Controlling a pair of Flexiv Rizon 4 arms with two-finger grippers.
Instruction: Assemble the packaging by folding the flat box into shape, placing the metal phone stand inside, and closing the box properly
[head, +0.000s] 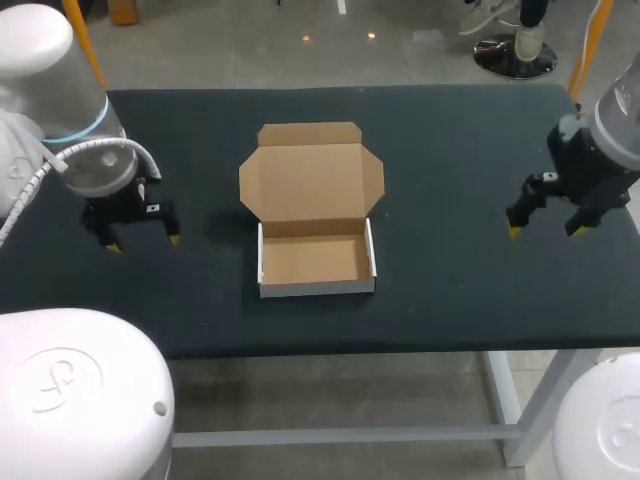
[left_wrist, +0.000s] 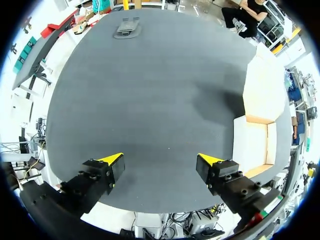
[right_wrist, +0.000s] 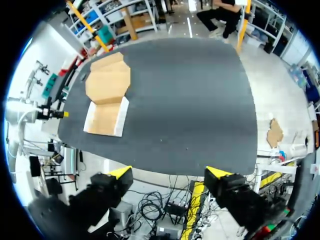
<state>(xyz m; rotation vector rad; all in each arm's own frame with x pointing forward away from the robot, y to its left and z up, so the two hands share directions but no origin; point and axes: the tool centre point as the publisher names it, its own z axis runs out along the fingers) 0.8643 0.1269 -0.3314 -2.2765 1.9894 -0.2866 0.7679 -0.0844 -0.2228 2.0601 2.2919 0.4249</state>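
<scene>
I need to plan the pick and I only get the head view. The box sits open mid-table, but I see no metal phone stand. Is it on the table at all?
Observer: Yes. The left wrist view shows the metal phone stand on the table, well ahead of the left pincer and near the far edge.
Operator: Is it touching the box?
Observer: No. It lies well apart from the box, which is off to one side of that pincer, with dark tabletop between them.
Operator: Standing up or lying down?
Observer: It looks grey and low, as if lying flat. It is too small to tell more.
</scene>
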